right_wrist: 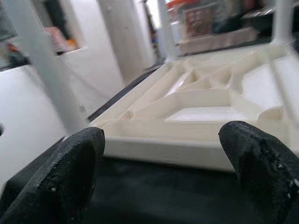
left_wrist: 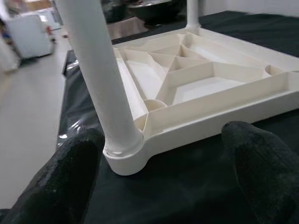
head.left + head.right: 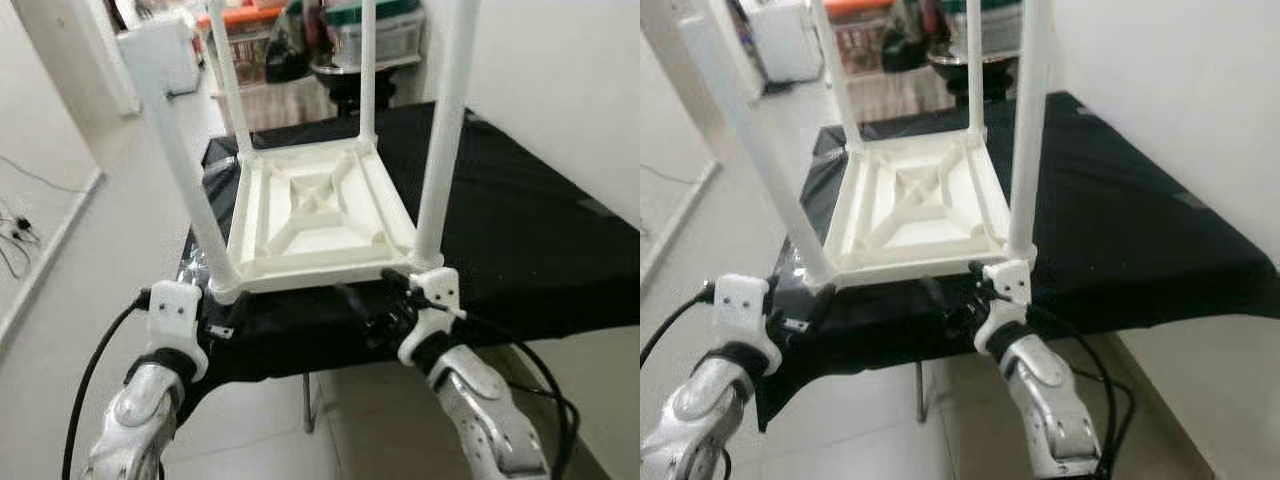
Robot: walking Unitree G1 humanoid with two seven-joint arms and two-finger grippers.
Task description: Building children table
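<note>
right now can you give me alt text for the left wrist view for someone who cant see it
A white plastic children's table lies upside down on a black cloth, its ribbed underside facing up. One round white leg rises from the near corner socket. The left gripper has its jaws open on either side of that corner.

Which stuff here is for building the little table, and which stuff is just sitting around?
For the job: upside-down white table top, its four white legs, left hand, right hand, both open.

Just around: black cloth, white appliance, shelf with boxes.
</note>
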